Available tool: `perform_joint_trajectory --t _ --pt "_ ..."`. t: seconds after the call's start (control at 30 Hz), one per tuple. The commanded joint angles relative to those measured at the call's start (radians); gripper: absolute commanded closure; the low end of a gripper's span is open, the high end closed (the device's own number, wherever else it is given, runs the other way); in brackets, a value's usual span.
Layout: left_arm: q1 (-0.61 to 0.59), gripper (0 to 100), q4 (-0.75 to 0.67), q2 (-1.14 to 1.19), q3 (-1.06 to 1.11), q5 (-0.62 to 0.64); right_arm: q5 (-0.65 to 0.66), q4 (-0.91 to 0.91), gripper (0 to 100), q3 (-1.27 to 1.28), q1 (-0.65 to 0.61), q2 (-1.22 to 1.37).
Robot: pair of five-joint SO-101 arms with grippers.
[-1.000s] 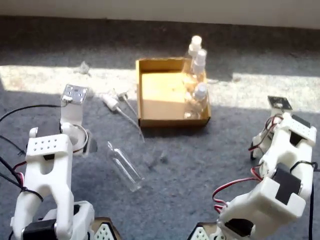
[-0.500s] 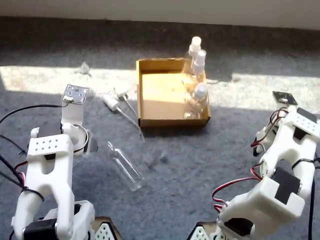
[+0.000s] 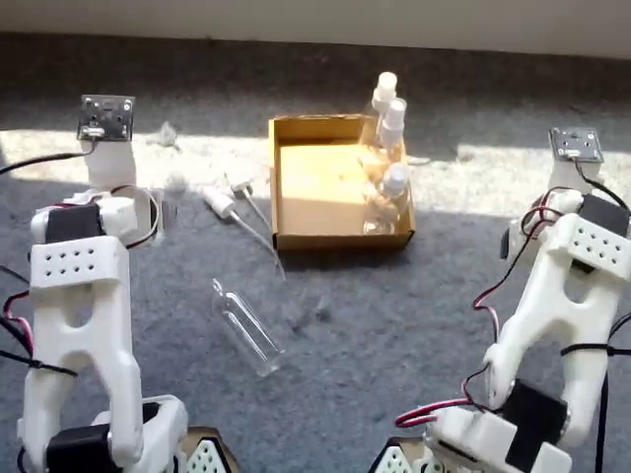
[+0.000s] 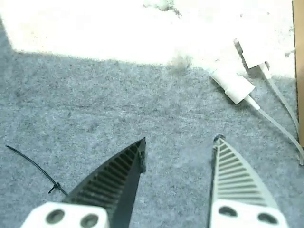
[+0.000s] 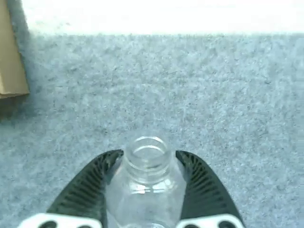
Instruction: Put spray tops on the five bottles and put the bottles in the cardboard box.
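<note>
Between the jaws of the right gripper point(image 5: 149, 154) sat an open-necked bottle point(image 5: 146, 183), clamped — the cardboard box point(image 5: 10, 61) lay to the left. Jaws of the left gripper point(image 4: 179, 140) stood wide, spray tops point(image 4: 233, 85) beyond their tips.

Three topped bottles point(image 3: 393, 183) are standing along the right side of the cardboard box point(image 3: 317, 187).
A bare bottle point(image 3: 246, 327) is lying on the grey worktop point(image 3: 394, 305) nearer the arms, two spray tops point(image 3: 219, 203) are lying just left of the box, and the left arm point(image 3: 81, 296) and right arm point(image 3: 577, 286) are standing tall at either edge.
</note>
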Motion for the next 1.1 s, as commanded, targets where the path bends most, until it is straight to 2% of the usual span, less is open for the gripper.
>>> perform_joint_trajectory --t 0.0,0.27,0.4,0.57,0.67,0.83,1.07 --pt "0.041 78 0.086 0.117 -0.173 0.023 -0.008 -0.002 99.4 0.050 -0.044 -0.117" --pt "0.056 78 0.100 0.344 -0.366 0.072 0.054 0.004 99.4 0.171 -0.051 -0.328" --pt "0.071 78 0.106 0.496 -0.527 0.230 0.049 -0.033 99.4 0.285 -0.099 -0.562" --pt "0.142 78 0.106 0.668 -0.661 0.425 0.049 -0.082 99.4 0.483 -0.246 -0.840" --pt "0.176 79 0.100 0.768 -0.720 0.496 0.049 -0.081 99.4 0.564 -0.328 -0.921" --pt "0.226 79 0.103 0.921 -0.920 0.506 -0.018 -0.077 99.4 0.641 -0.403 -0.997" --pt "0.240 79 0.107 1.178 -1.216 0.511 -0.052 -0.067 99.4 0.648 -0.438 -1.023"
